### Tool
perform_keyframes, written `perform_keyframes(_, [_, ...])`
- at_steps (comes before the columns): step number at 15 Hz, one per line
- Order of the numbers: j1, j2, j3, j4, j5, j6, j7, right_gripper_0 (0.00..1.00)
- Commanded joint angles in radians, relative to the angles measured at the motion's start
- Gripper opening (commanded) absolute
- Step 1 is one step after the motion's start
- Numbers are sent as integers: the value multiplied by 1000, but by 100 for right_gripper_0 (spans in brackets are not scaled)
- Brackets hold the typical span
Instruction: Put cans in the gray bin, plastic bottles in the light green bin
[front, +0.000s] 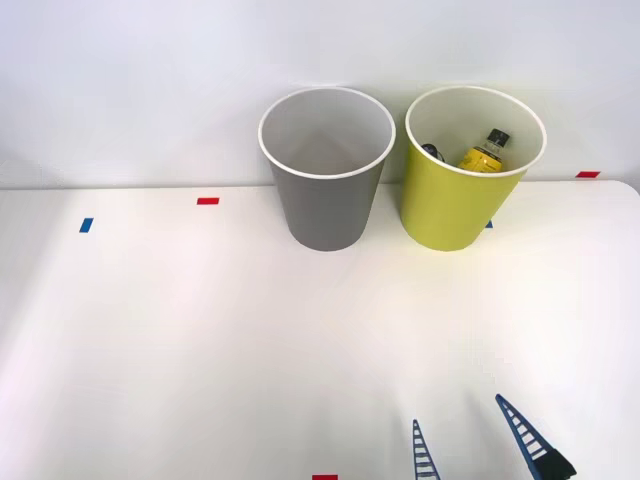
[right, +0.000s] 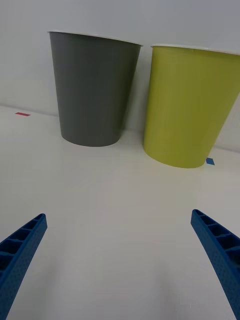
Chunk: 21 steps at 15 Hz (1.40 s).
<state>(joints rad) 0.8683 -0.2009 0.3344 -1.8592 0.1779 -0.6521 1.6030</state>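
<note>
Bottle (front: 487, 148) with yellow label sits inside light green bin (front: 455, 205), beside gray bin (front: 326, 205); my right claw (front: 470, 445) hangs spread wide, holding nothing.

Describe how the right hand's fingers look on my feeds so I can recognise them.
The right hand has two slim blue plastic fingers, ribbed with ladder-like open cells and tapering to narrow tips. In the front view, a black piece sits at one finger's base.
</note>
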Motion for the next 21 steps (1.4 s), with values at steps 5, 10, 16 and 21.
perform_keyframes(5, [0,0,0,0,0,0,0,100])
perform_keyframes(10, [0,0,0,0,0,0,0,100])
perform_keyframes(16, [0,0,0,0,0,0,0,100])
perform_keyframes(21, [0,0,0,0,0,0,0,100])
